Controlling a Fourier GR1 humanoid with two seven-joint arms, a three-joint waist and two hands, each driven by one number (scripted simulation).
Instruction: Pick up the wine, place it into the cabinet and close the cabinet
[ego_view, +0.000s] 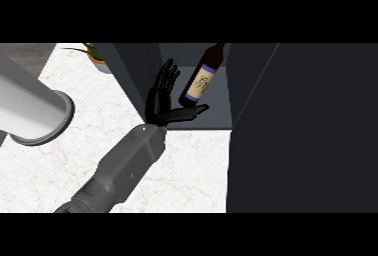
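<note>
Kitchen counter (188, 165), seen from above: at far left, well clear of the hand, a grey cylinder (29, 107) stands upright on the white marble; behind it and to the hand's left, a potted plant (96, 57) sits at the counter's back. Centre frame, the one hand (164, 97) in view, fingers straight and spread, thumb out to its right under the wine (199, 80); it clamps nothing. Which arm this is can't be told from here. Judged from pose, hand has let go w/ bottle set inside the cabinet (221, 110). Wine stands just right of the fingers, on the cabinet floor: dark glass, cream label w/ blue bands, neck pointing away. Right of it, the dark cabinet door (303, 130) stands open, not yet shut.
</note>
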